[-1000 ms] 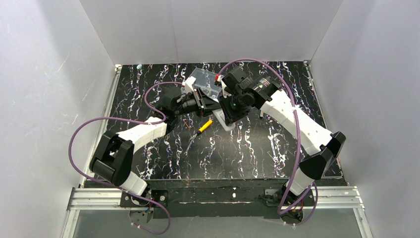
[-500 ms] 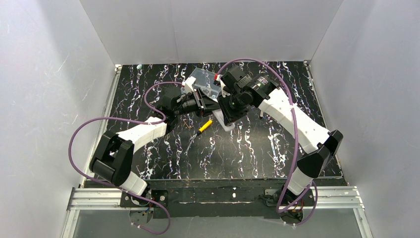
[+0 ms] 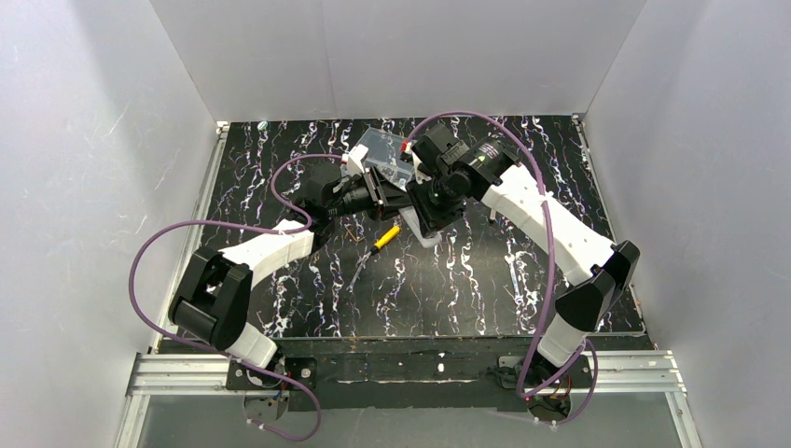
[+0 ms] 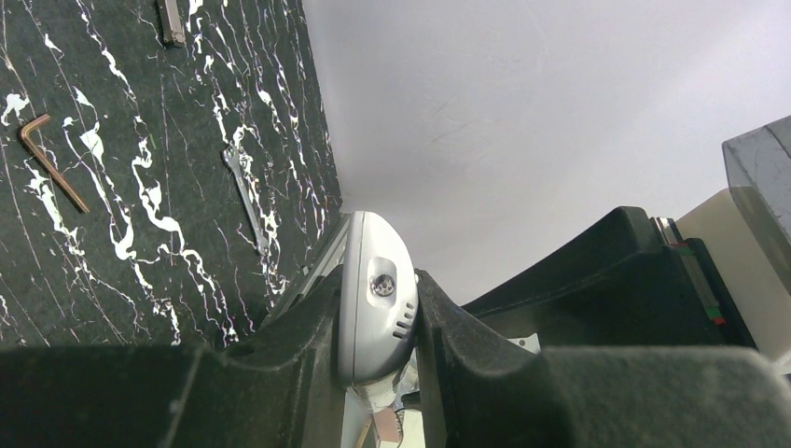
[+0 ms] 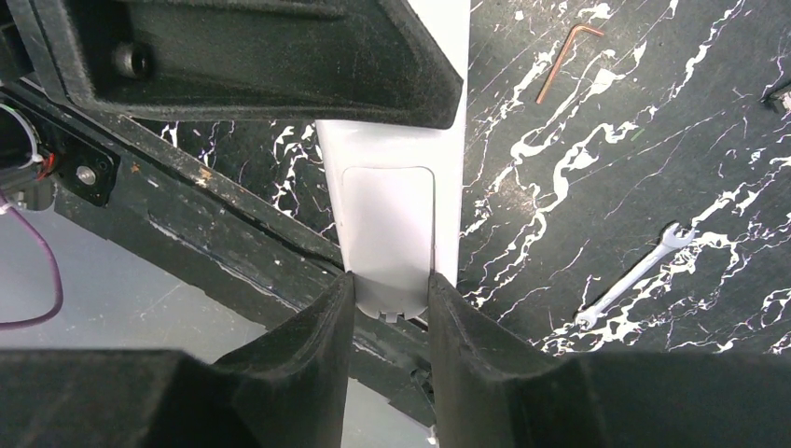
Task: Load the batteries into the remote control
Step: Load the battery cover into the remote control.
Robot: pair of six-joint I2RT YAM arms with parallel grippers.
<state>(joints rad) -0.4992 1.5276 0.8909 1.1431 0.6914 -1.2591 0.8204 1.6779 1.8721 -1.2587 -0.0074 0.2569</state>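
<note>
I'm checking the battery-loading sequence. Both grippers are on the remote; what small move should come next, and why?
Probably the right gripper should ease the back cover off its latch. The left gripper is shut on the remote control, the right one's fingers pinch its cover end, and the cover looks closed, so nothing can go in yet.

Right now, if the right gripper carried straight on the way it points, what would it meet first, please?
The remote control, at once: its end sits between the jaws of the right gripper. Farther along the same line, the left gripper clamps the remote's other end.
</note>
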